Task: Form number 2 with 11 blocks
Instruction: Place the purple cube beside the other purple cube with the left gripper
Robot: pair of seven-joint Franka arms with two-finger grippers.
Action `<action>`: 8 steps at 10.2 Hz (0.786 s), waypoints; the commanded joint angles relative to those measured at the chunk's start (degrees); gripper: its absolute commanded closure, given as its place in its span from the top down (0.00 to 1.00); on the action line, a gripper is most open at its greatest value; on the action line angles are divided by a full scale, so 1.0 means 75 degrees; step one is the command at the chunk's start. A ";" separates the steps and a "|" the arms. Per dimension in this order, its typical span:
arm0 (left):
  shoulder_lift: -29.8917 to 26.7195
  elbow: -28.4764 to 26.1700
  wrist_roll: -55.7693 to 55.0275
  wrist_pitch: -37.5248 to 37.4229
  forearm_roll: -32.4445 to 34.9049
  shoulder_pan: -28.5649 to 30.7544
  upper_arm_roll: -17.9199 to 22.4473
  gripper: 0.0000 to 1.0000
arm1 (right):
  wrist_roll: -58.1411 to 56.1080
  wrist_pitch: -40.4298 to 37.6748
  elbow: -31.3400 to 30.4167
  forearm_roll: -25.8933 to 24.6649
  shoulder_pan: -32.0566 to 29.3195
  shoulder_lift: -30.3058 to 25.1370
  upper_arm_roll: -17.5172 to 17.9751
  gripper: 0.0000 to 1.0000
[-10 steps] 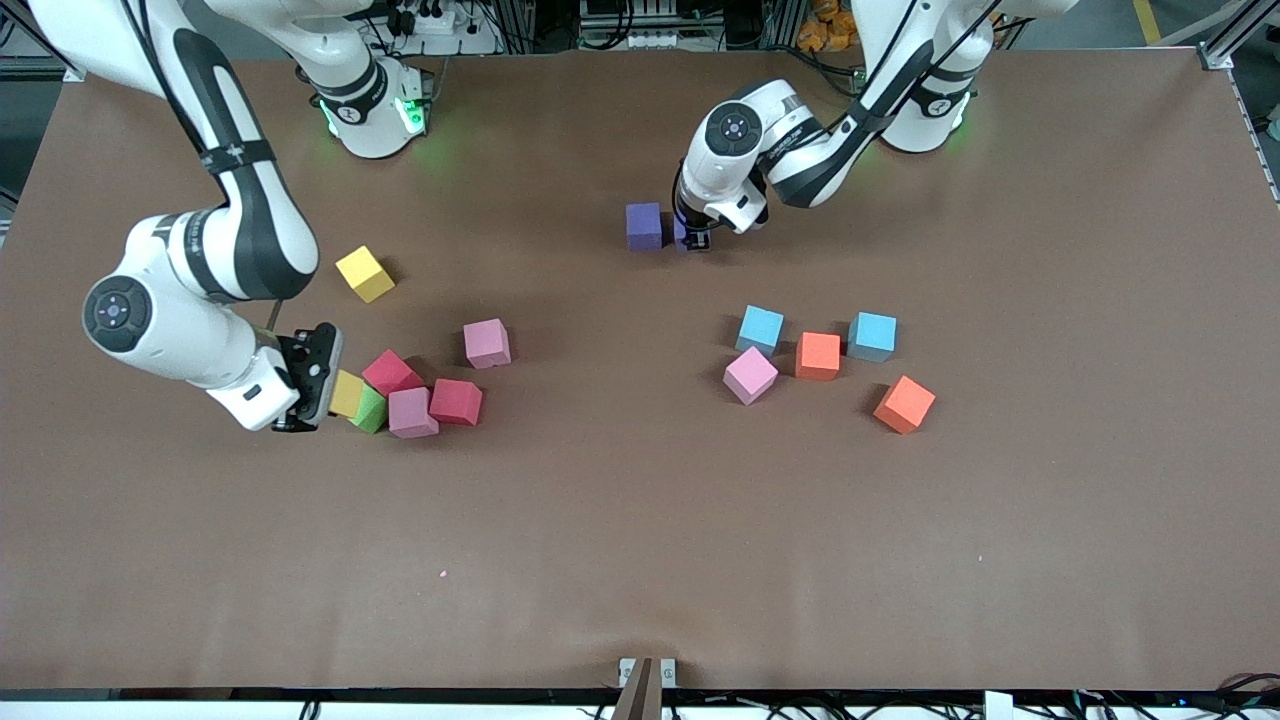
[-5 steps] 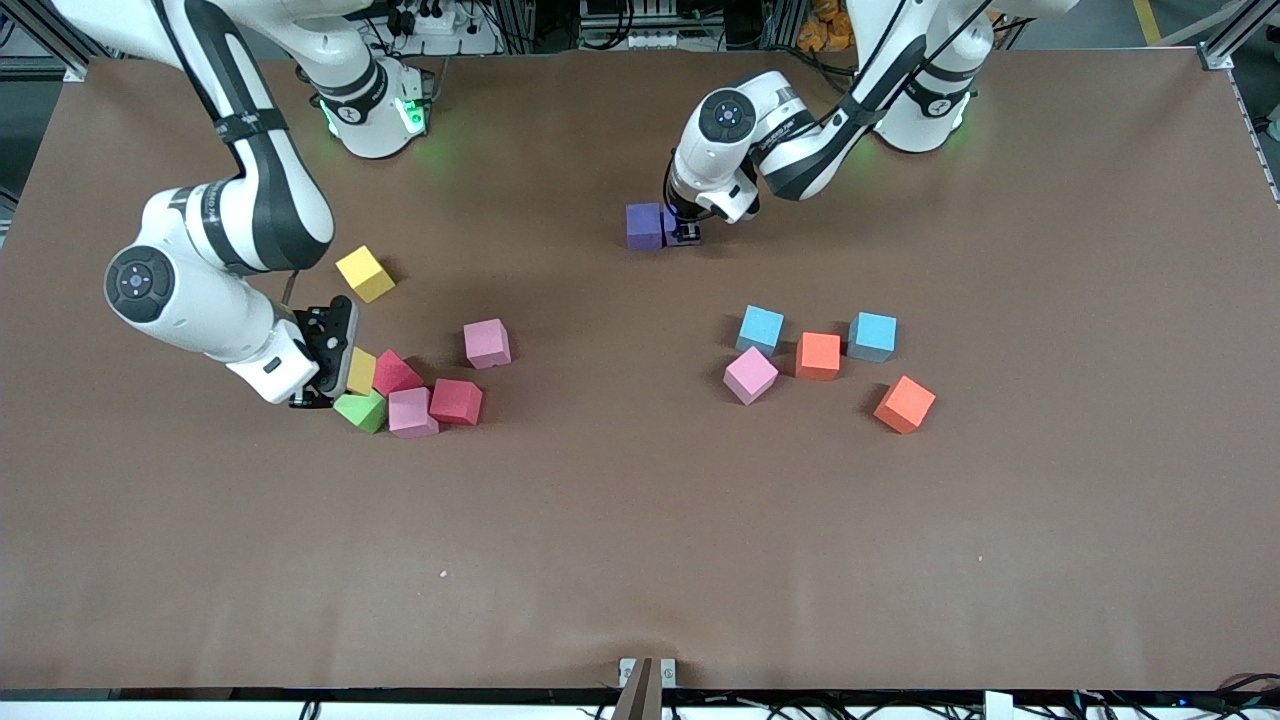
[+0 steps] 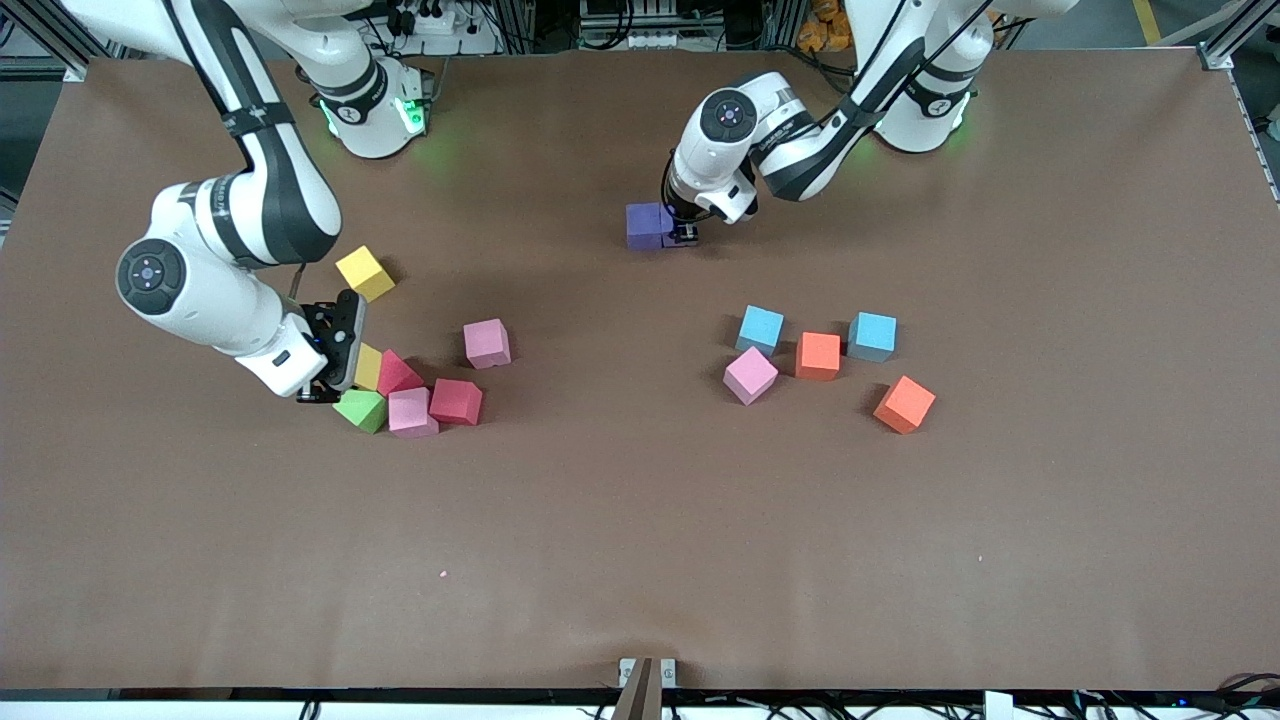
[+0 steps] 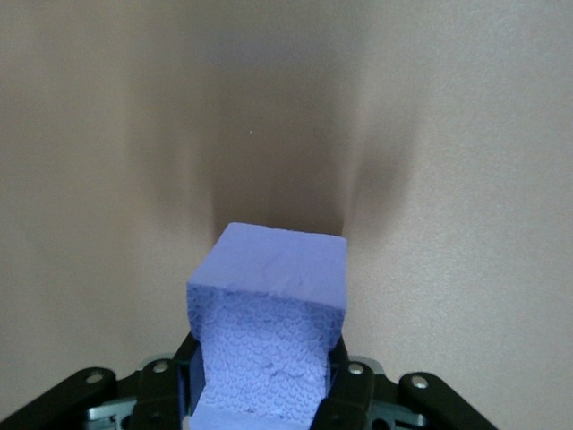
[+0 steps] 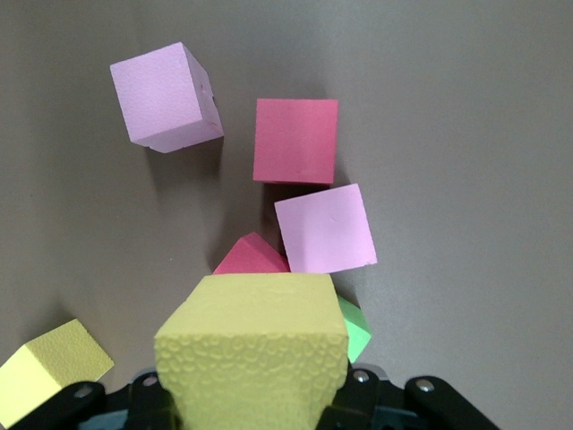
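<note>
My right gripper (image 3: 335, 358) is shut on a yellow block (image 3: 367, 367) and holds it high over the cluster at the right arm's end; the right wrist view shows it between the fingers (image 5: 251, 358). Below it lie a red block (image 3: 399, 374), two pink blocks (image 3: 412, 412) (image 3: 487, 343), another red block (image 3: 456, 401) and a second yellow block (image 3: 365, 273). My left gripper (image 3: 684, 232) is shut on a purple block (image 4: 269, 313), low at the table and right beside the other purple block (image 3: 647, 225). Two light blue blocks (image 3: 761, 328) (image 3: 872, 336), an orange-red block (image 3: 818, 355), a pink block (image 3: 750, 375) and an orange block (image 3: 904, 404) lie at the left arm's end.
A green cube (image 3: 360, 409) sits at the edge of the cluster, well below my right gripper, touching a pink block; it also shows in the right wrist view (image 5: 354, 328). The brown table (image 3: 640, 540) stretches wide toward the front camera.
My right gripper has carried the yellow block toward the robots' bases. My left gripper has slid its purple block up against the other purple block.
</note>
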 commanded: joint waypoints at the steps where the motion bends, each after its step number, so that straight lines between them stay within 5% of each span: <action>1: 0.0042 -0.0070 -0.0096 0.0240 -0.0175 -0.0047 -0.0073 0.46 | -0.0070 0.0135 -0.0234 0.0121 0.0282 -0.0210 -0.0034 0.28; 2: 0.0054 -0.0070 -0.0096 0.0240 -0.0175 -0.0047 -0.0073 0.55 | -0.0023 0.0135 -0.0234 0.0121 0.0445 -0.0222 -0.0045 0.28; 4: 0.0042 -0.0070 -0.0084 0.0228 -0.0163 -0.0047 -0.0073 1.00 | 0.0024 0.0170 -0.0234 0.0121 0.0645 -0.0187 -0.0034 0.28; 8: -0.0401 -0.0082 -0.0154 -0.0086 -0.0163 -0.0012 -0.0108 1.00 | 0.0036 0.0158 -0.0280 0.0121 0.0786 -0.0151 -0.0045 0.27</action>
